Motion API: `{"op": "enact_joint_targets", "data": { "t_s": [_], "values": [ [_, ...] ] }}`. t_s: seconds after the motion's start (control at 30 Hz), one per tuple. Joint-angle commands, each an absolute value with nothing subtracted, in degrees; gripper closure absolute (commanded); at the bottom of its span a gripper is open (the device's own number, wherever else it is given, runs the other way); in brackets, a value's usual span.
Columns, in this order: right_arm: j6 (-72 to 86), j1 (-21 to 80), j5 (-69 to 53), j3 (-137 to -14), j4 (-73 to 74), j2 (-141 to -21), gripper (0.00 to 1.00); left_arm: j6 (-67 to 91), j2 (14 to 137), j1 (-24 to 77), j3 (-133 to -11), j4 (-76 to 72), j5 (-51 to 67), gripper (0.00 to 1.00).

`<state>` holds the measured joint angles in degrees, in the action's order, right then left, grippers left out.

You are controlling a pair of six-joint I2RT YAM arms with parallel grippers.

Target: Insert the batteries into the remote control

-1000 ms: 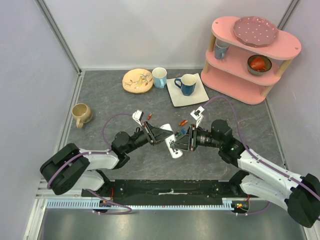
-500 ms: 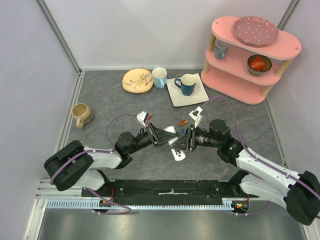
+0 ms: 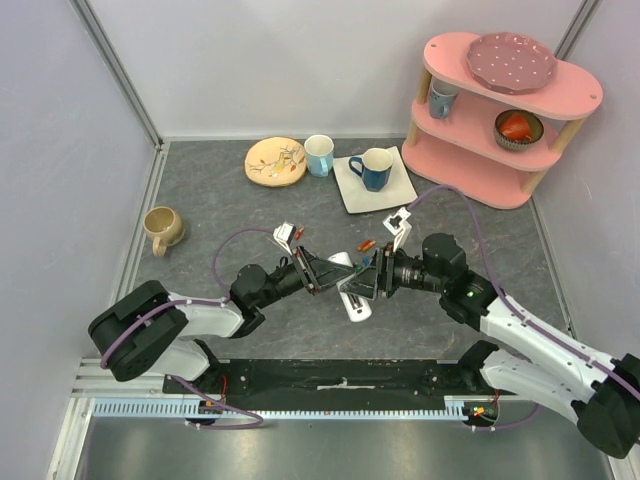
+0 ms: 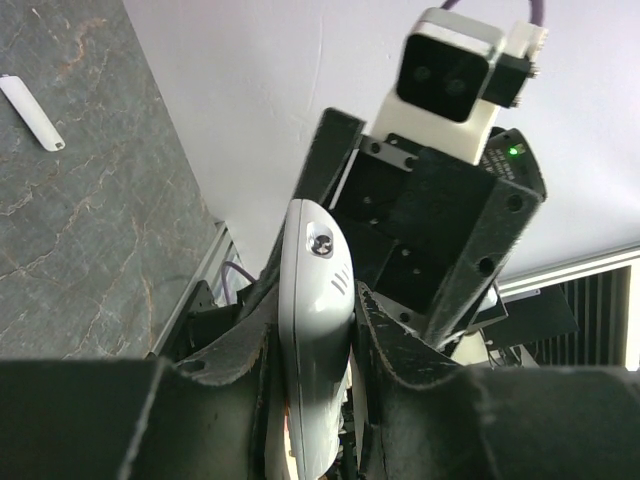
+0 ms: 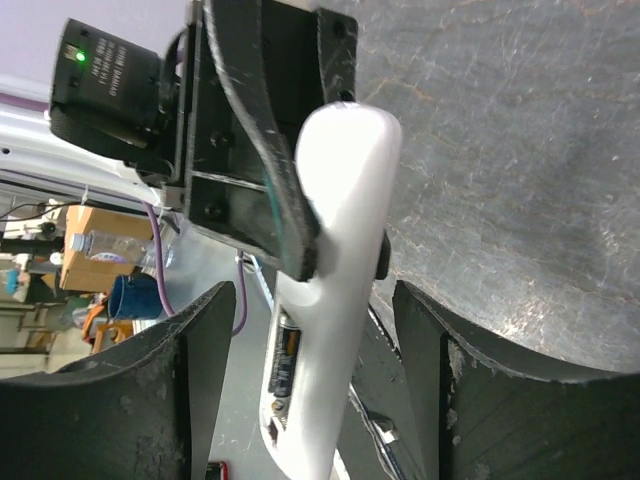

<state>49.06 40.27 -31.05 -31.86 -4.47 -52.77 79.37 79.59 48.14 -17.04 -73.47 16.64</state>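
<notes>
**A:** Starting with the biggest things, what's there?

**B:** A grey stone-look table with a pink three-tier shelf at its far right corner. Both arms reach inward and meet nose to nose near the middle.

**A:** And the crockery?

**B:** A white square plate carries a blue mug. Beside it stand a pale blue cup and a round tan plate. A beige mug sits off to the left.

**A:** Where's the remote control?

**B:** The remote control is at the centre of the workspace, between the two grippers. The left gripper is clamped on it, fingers pressed against both long sides. The right gripper has its jaws spread, one finger on each side of the remote, with a gap on both sides. I cannot tell whether the remote's lower end touches the table.

**A:** And the batteries?

**B:** A dark battery lies in the remote's recess. A red-orange battery lies on the table just behind the grippers, and a second red-orange battery lies beside the left wrist. A small white cover piece lies flat on the table, well apart.
</notes>
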Motion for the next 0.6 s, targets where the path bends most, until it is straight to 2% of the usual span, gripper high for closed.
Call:
{"op": "enact_joint_targets", "data": {
  "t_s": [0.0,0.2,0.4,0.57],
  "values": [
    [43.77,40.34,-27.78,-36.91,3.15,-50.01,0.26,77.17,80.07,48.08,-16.79,-95.28,16.61,0.98],
    [39.56,40.34,-25.49,-39.37,10.01,-47.9,0.24,76.99,80.25,47.46,-16.52,-95.01,16.44,0.98],
    [38.06,40.25,-24.79,-37.97,12.04,-47.2,0.31,77.25,79.54,47.2,-16.96,-94.92,17.14,0.98],
    [37.53,40.25,-24.0,-37.44,12.65,-47.02,0.33,77.26,79.1,47.2,-16.87,-94.66,16.96,0.98]
  ]
}}
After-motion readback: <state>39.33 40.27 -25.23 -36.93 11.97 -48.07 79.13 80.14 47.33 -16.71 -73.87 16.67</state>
